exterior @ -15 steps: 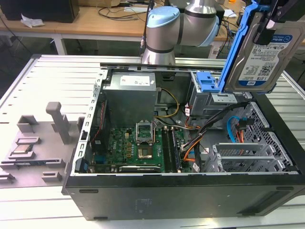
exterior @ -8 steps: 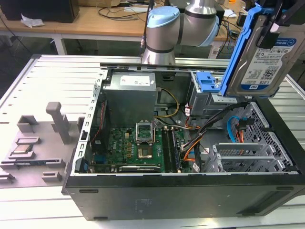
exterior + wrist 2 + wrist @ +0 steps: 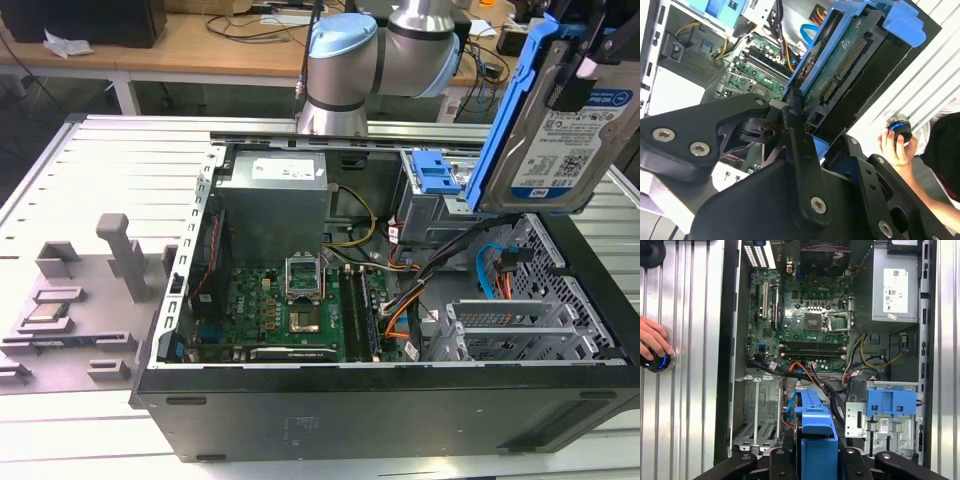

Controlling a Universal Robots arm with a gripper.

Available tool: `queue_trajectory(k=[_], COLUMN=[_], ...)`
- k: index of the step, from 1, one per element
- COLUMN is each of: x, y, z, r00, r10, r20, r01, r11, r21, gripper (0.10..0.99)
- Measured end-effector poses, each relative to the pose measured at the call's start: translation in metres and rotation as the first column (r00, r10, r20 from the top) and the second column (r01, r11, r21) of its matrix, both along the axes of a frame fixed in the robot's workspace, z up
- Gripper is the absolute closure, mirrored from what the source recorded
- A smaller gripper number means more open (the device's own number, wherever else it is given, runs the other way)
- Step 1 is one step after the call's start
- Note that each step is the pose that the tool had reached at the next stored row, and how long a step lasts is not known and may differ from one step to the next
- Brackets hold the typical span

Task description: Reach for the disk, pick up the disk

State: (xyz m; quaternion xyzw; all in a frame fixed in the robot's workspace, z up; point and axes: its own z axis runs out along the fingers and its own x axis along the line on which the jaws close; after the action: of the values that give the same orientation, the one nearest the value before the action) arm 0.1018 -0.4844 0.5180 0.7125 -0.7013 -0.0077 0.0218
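Disk (image 3: 560, 140): silver-grey, blue caddy, labelled | hand (image 3: 807, 131): gripping it, lifted above case (image 3: 400, 400)

Bright even light, glare on table (image 3: 935, 80), gripper parts blurry

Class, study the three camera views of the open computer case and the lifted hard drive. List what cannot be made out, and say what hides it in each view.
- Silver-grey hard drive in its blue plastic caddy: its upper corner is cut off by the edge of the exterior view.
- Black gripper: in the second wrist view its fingertips are buried behind the caddy.
- Person's hand: the first wrist view's edge cuts it off, and it covers part of the round black knob.
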Motion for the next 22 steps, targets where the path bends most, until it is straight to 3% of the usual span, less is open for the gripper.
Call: queue_trajectory(k=[11, 14, 22], x=[0.0000, 0.0000, 0.0000], y=[-0.0252, -0.0371, -0.0509], z=[-0.0005, -0.0008, -0.0014], r00=[1.0000, 1.0000, 1.0000], r10=[0.000, 0.000, 0.000], r20=[0.0000, 0.0000, 0.0000], r01=[0.000, 0.000, 0.000], r11=[1.0000, 1.0000, 1.0000], r21=[0.000, 0.000, 0.000], gripper=[0.718, 0.718, 0.718])
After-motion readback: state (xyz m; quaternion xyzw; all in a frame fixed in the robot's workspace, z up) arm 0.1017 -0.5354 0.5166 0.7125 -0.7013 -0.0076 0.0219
